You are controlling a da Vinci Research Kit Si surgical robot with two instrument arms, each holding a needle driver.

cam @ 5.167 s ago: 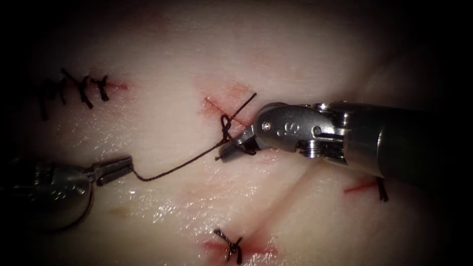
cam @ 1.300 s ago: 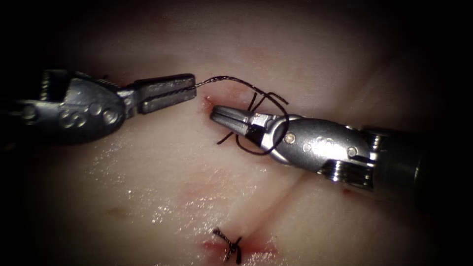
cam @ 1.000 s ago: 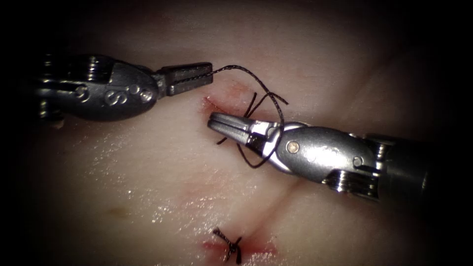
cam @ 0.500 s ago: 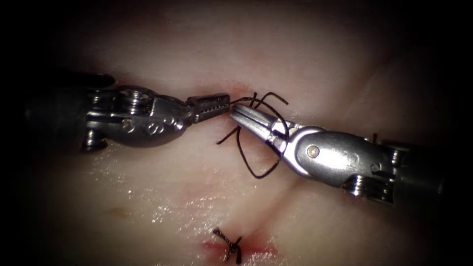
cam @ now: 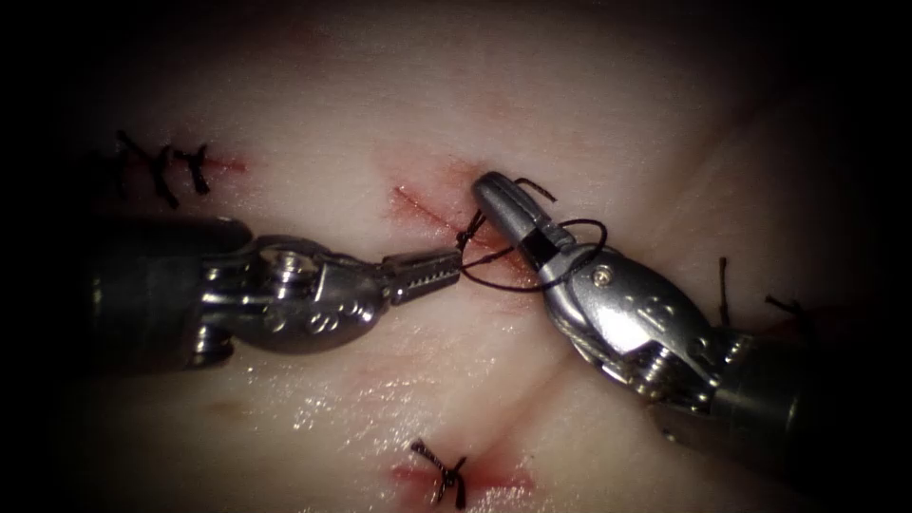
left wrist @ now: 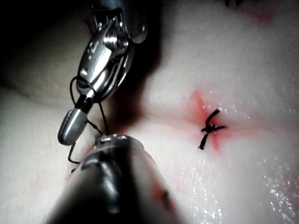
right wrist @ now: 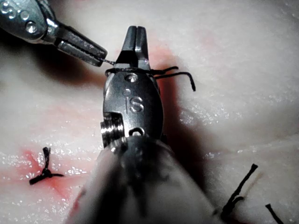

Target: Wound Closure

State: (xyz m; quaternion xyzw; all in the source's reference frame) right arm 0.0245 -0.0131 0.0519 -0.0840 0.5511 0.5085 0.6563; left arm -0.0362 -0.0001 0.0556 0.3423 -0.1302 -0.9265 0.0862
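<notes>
Dark thread [cam: 532, 275] is the main thing going on: a loop of it is wrapped round the right tool [cam: 494, 195] just behind its fingers, and you can see that wrap in the right wrist view too, sitting across the neck of the tool [right wrist: 136, 44]. Its fingers are pressed together and I can't make out anything between them. The tip rests over the right end of the short red cut [cam: 427, 211] in the tissue [cam: 313, 85].

The left tool [cam: 446, 266] comes in low from the left, fingers narrow and clamped on the thread right at their tip, just below the cut and just beside the right tool's fingers. From that grip the strand runs up to a small knot [cam: 467, 233] at the cut, and a short free tail [cam: 534, 185] curls off beside the right tool's tip. In the right wrist view the left tool's fingers [right wrist: 84, 50] hold the strand almost touching the right tool.

No needle that I can spot in any of the views.

Elsewhere on the tissue there's a finished stitch [cam: 442, 472] below with red fluid [cam: 494, 480] around it, a row of stitches [cam: 157, 166] at upper left, and a couple of cut thread ends [cam: 727, 285] at the right behind the right tool's shaft.
</notes>
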